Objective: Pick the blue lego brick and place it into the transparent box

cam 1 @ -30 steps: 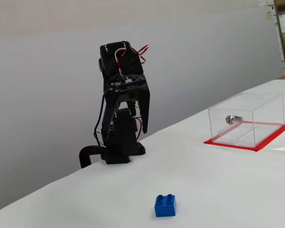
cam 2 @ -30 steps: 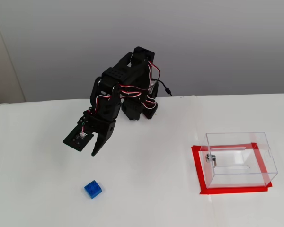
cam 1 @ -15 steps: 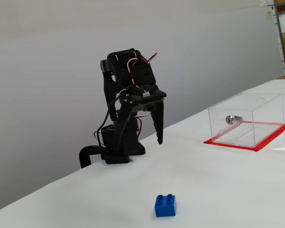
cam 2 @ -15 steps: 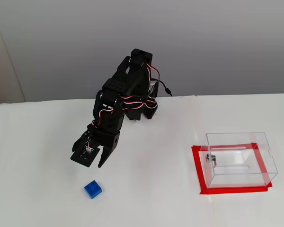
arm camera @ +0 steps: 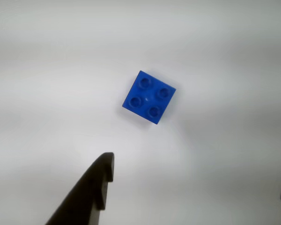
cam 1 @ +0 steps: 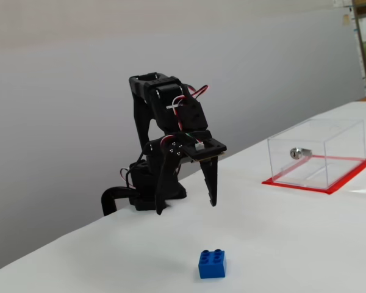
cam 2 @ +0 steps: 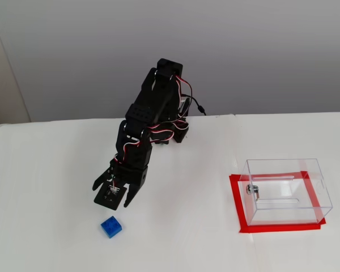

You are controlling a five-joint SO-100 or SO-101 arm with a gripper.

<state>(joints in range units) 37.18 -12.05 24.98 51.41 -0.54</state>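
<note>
The blue lego brick (arm camera: 149,97) sits flat on the white desk (cam 2: 181,243), four studs up, turned at an angle to the wrist view's edges; nothing touches it; in a fixed view (cam 1: 211,264) it lies nearest the camera, in front of the arm and well apart from the transparent box (cam 1: 316,152); in another fixed view the brick (cam 2: 111,226) is far to the left of the box (cam 2: 288,190), with bare desk between them.

The end effector (cam 2: 113,195) hangs above the desk just behind the brick, pointing down, not touching it; its jaws are spread and hold nothing; in the wrist view one dark finger (arm camera: 91,187) rises from the lower left and a sliver of the other shows at the right edge, with the brick above the wide gap between them; from the side (cam 1: 186,207) the two black fingers point down, their tips clear of the desk surface.

The box stands upright on the desk within a red tape outline (cam 2: 238,204), empty; a small silver lock cylinder (cam 1: 298,153) is fixed to the wall that faces the arm; the arm's base (cam 1: 147,192) stands at the desk's far edge, before a plain grey wall (cam 1: 61,91).
</note>
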